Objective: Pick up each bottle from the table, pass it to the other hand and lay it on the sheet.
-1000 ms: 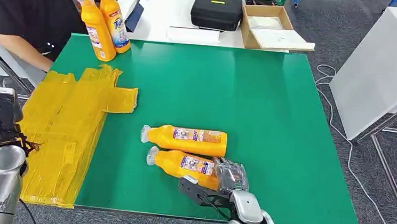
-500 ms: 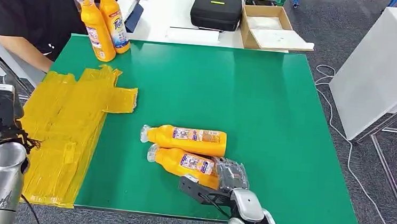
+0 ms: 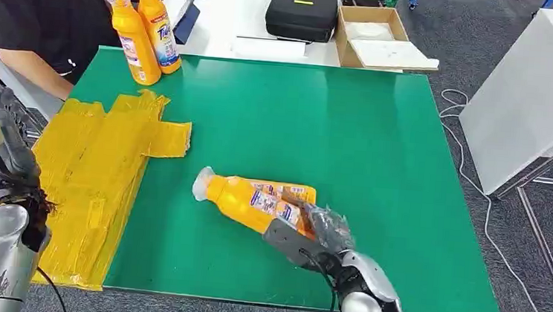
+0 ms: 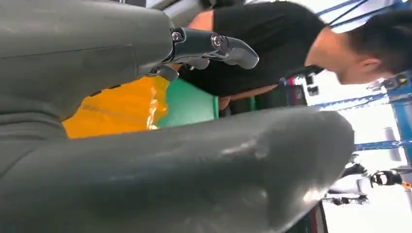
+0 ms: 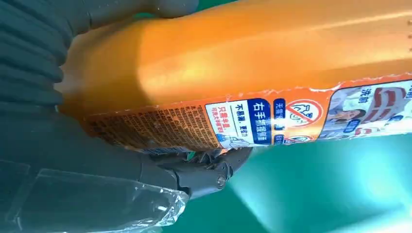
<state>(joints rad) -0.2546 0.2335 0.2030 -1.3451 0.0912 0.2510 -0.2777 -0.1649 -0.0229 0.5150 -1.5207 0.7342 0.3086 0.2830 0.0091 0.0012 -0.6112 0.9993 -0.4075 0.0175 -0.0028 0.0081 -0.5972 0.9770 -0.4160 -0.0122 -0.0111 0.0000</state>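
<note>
Right robot hand [image 3: 325,233] gripping orange bottle [image 3: 255,197]

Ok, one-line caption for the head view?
Right hand lifts a bottle off the green table.

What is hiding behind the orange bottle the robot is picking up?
Behind the held bottle, gripped by the right hand, lies another orange bottle; only its top edge and label show. The rest of it is covered.
</note>
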